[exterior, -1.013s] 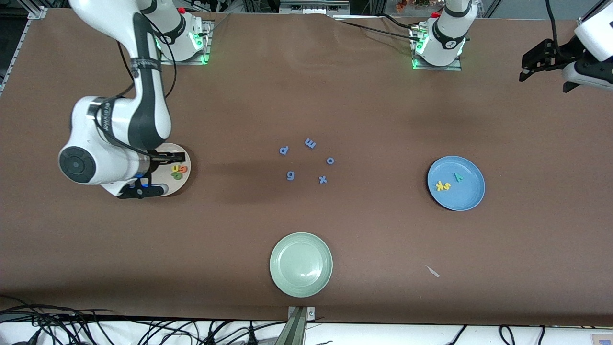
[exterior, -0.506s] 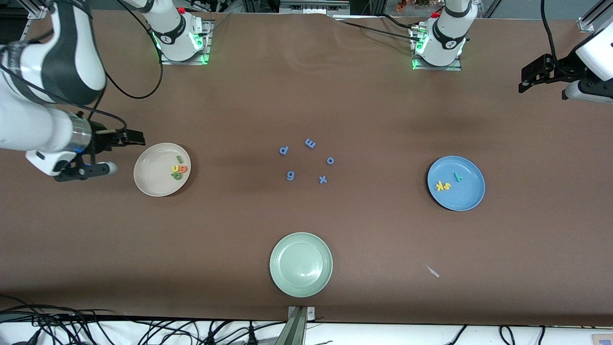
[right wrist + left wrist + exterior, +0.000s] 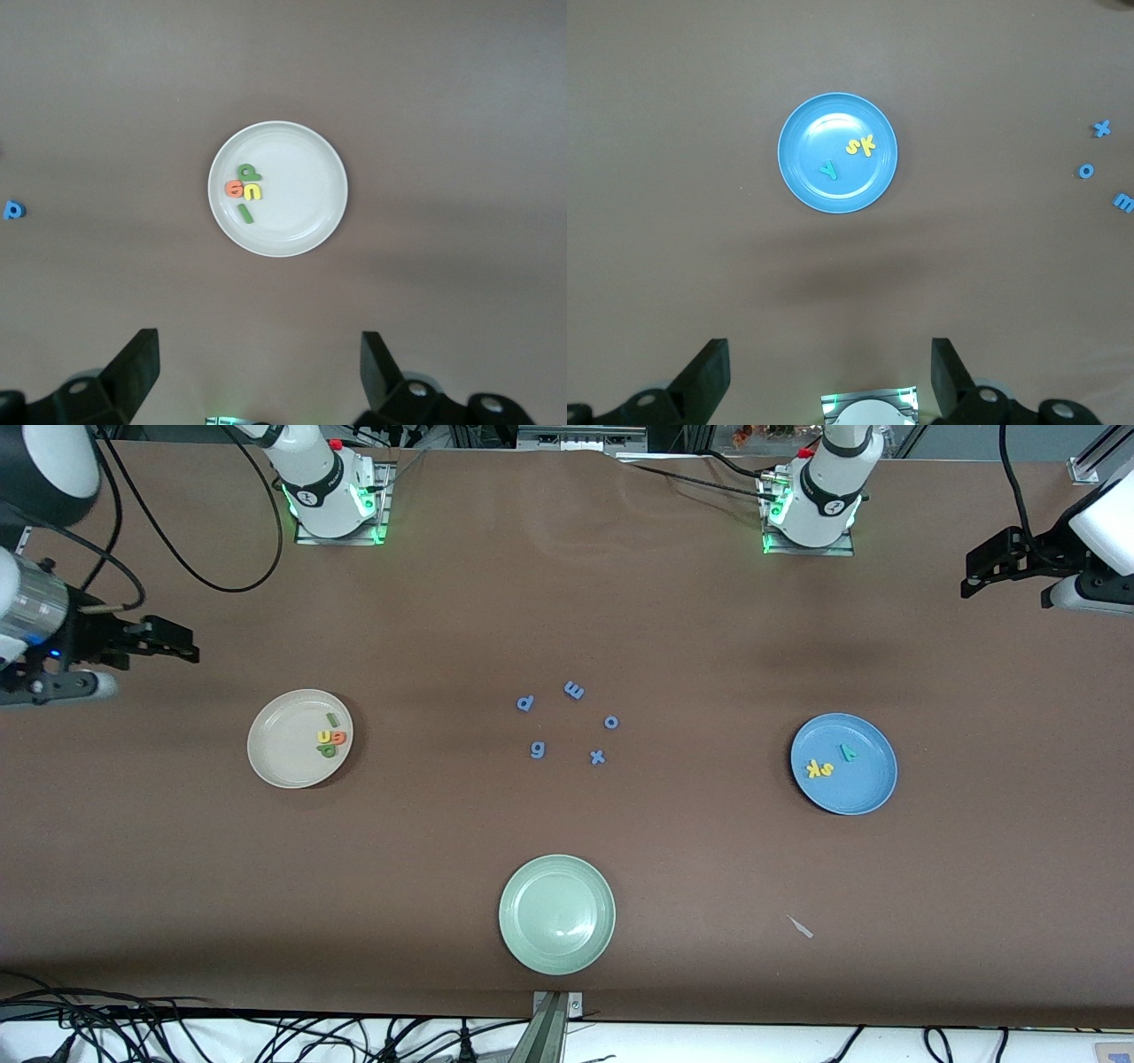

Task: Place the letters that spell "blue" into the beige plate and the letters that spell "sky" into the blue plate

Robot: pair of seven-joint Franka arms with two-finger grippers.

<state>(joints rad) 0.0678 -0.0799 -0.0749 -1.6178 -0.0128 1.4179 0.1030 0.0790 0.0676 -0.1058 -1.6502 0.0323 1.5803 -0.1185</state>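
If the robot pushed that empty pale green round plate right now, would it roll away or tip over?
Probably neither. The pale green round plate sits flat and low on the brown table, so it would likely slide, not roll. It looks wide and shallow, so tipping seems unlikely. Its glossy surface hints it may be slippery to grip by the rim.

Robotics lab: two arm bases bolted to a brown table; cables along frame's lower edge.
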